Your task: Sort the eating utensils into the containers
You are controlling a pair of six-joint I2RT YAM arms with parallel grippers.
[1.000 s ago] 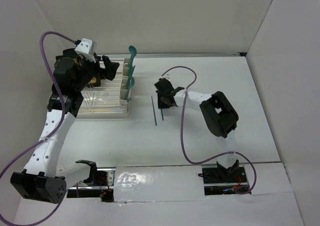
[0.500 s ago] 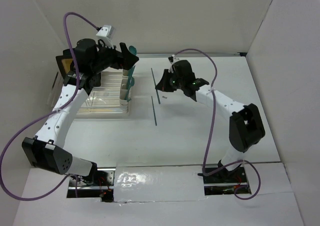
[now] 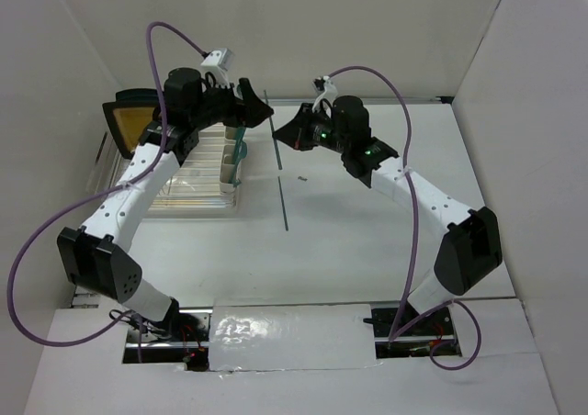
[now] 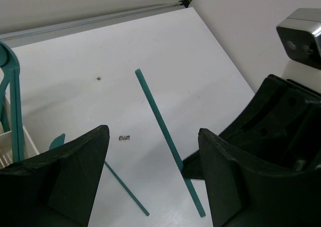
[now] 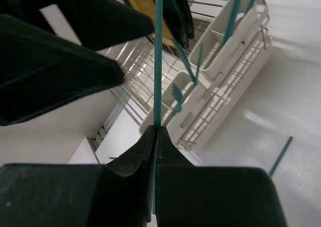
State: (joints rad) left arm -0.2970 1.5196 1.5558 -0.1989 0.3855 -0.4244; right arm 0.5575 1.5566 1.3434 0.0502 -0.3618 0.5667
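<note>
My right gripper (image 3: 278, 136) (image 5: 156, 130) is shut on the thin handle of a teal utensil (image 3: 279, 156) (image 5: 158, 61) and holds it above the table, right of the containers. My left gripper (image 3: 261, 112) (image 4: 153, 132) is open, with that held utensil (image 4: 160, 117) just beyond the tips of its two fingers, not touching them. A second teal utensil (image 3: 283, 204) (image 4: 123, 189) lies on the table. The cream containers (image 3: 230, 155) (image 5: 223, 48) stand at the rack's right end with several teal utensils (image 3: 241, 140) (image 5: 175, 94) in them.
A clear wire-ribbed dish rack (image 3: 184, 184) (image 5: 225, 106) sits at the left. A black-rimmed yellow plate (image 3: 129, 117) stands at its far end. A small dark speck (image 3: 301, 178) lies on the white table. White walls enclose the back and both sides.
My right gripper has risen from the table with a teal utensil and moved toward the back. My left gripper has swung right from over the rack to meet it.
</note>
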